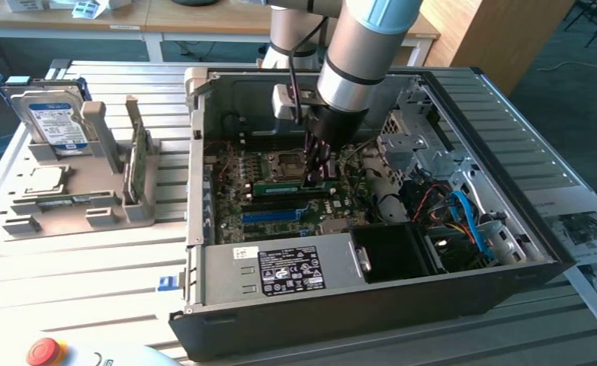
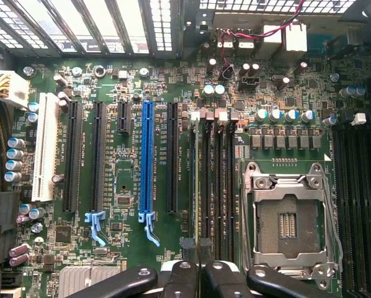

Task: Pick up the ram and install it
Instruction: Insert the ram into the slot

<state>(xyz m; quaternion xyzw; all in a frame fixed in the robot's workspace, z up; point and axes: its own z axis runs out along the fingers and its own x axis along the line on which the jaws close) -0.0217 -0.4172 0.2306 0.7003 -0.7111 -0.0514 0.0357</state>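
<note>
My gripper (image 1: 316, 180) reaches down into the open computer case (image 1: 542, 229), over the motherboard. It is shut on the ram (image 1: 280, 185), a thin green stick held level just above the board beside the CPU socket (image 1: 286, 162). In the wrist view the ram (image 2: 199, 186) appears edge-on, running along the black memory slots (image 2: 218, 186) next to the socket (image 2: 288, 217). The two black fingertips (image 2: 182, 276) press close together on its near end. Whether the stick sits in a slot or just above it I cannot tell.
A grey holder (image 1: 75, 210) at the exterior view's left carries a blue-labelled hard drive (image 1: 52, 114), a green card on edge (image 1: 133, 152) and a CPU (image 1: 42, 179). Inside the case are a power supply (image 1: 277, 271), blue cables (image 1: 466, 213) and drive cages. A red button (image 1: 46, 351) sits in front.
</note>
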